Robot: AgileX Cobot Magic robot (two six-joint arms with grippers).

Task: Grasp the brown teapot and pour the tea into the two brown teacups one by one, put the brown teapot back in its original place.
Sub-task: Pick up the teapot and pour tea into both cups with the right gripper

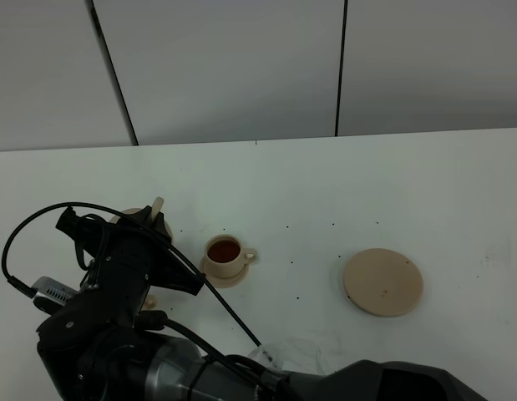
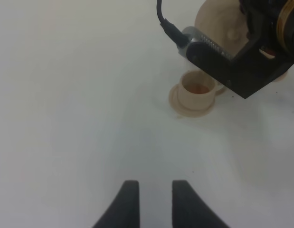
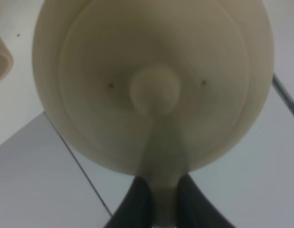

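Right gripper [image 3: 158, 199]: we see its jaws clamped on the brown teapot's [image 3: 151, 80] handle, at the table's left side.
Left gripper [image 2: 151, 202]: we see its jaws slightly parted, holding nothing.
Teacups [image 1: 224, 252]: on their saucers, holding dark tea, just beside the right arm.
Plate [image 1: 382, 281]: bare, well apart to the right.

One teapot [image 3: 151, 85], one plate [image 1: 382, 282], two visible teacups [image 1: 225, 252] (tea inside), two saucers [image 1: 218, 275]
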